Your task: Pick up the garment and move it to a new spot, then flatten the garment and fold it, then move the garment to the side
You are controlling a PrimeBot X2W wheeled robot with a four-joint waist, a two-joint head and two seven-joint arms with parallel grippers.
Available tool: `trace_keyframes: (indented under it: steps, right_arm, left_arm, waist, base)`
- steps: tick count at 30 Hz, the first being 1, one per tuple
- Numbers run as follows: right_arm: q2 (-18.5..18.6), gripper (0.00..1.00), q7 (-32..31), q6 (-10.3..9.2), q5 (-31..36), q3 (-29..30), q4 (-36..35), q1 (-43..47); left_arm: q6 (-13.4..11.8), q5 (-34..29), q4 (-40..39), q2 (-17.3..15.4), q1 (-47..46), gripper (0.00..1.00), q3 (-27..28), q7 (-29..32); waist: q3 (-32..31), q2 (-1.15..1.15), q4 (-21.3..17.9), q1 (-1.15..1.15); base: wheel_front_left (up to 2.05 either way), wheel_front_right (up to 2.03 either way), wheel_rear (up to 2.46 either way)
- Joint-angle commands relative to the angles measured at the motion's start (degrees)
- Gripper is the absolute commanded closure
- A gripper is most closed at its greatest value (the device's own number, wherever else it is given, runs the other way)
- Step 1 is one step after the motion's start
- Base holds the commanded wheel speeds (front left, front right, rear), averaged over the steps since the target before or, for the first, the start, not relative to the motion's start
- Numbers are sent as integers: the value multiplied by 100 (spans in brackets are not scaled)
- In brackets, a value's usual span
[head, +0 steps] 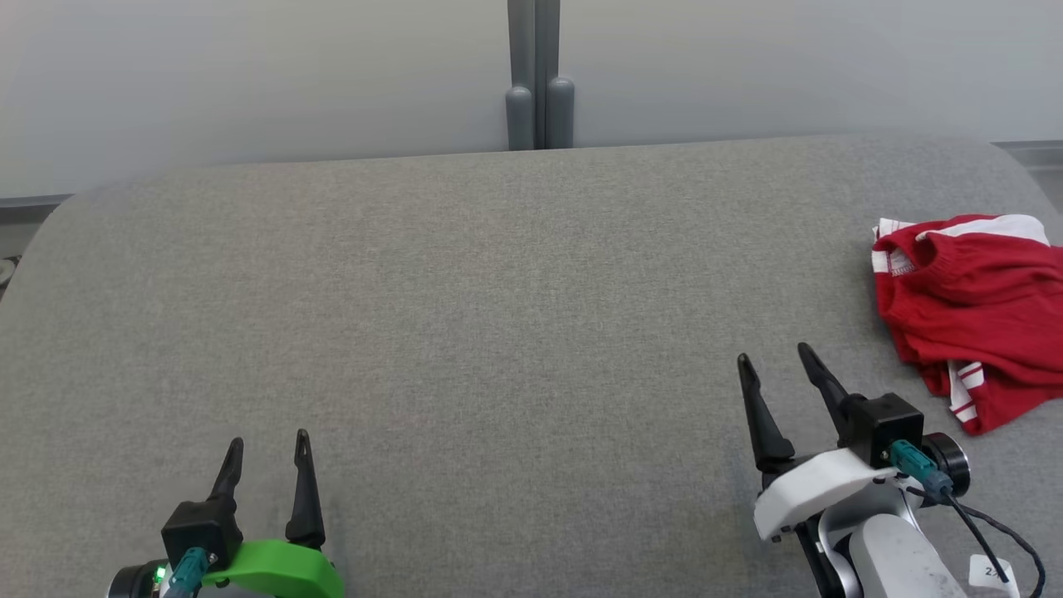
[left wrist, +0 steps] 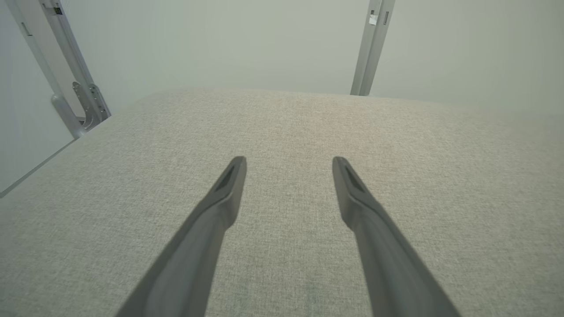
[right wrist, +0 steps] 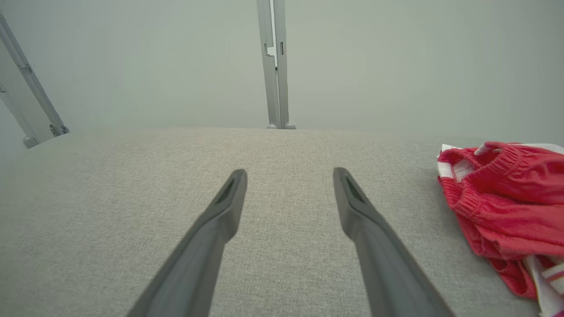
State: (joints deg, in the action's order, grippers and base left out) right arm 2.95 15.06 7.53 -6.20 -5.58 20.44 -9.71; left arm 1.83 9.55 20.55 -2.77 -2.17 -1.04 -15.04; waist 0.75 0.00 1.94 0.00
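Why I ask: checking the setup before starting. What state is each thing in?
garment: crumpled in a heap on the grey surface, untouched.
left hand: open, empty.
right hand: open, empty, apart from the garment.

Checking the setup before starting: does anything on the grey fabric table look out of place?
Only the red garment with white stripes lies crumpled in a heap near the right edge of the grey fabric-covered table. Nothing looks damaged or spilled.
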Motion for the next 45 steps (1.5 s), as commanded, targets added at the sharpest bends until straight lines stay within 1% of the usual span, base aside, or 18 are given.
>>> trace_keyframes:
  steps: [1, 14, 16, 17, 22, 33, 45]
  right_arm:
    - [11, 0, 11, -7, -7, 16, -14, 12]
    - [6, 0, 11, -10, -120, -29, 27, 43]
    - [5, 0, 11, -10, -139, -47, 16, 55]
    - [-10, 100, 0, 0, -123, -56, 27, 6]
    - [-34, 100, -11, 1, -154, -69, 191, 138]
    - [-29, 100, -356, 0, -1411, 138, 82, 142]
    - [-24, 100, -679, -1, -2610, 330, -29, 154]
  left_arm:
    - [15, 2, -11, -24, 27, 0, -16, -15]
    - [82, 42, -38, -27, 23, 0, -60, -15]
    - [159, 182, 28, -27, 44, 0, -80, -15]
    - [155, 197, 41, -1, 2, 100, -85, 0]
    - [163, 215, 248, 30, 47, 100, -90, 43]
    - [226, 1415, 129, 22, -42, 100, 47, 356]
    - [283, 2569, -33, 15, -93, 100, 139, 615]
  waist:
    - [29, 0, -334, 0]
    - [43, 0, -374, 0]
    - [43, 0, -379, 0]
    - [44, 0, -380, 0]
    - [44, 0, -381, 0]
    - [35, 0, -364, 0]
    - [26, 0, -347, 0]
  base:
    - [0, 0, 0]
    - [0, 0, 0]
    - [0, 0, 0]
    - [0, 0, 0]
    - [0, 0, 0]
    - [0, 0, 0]
    - [0, 0, 0]
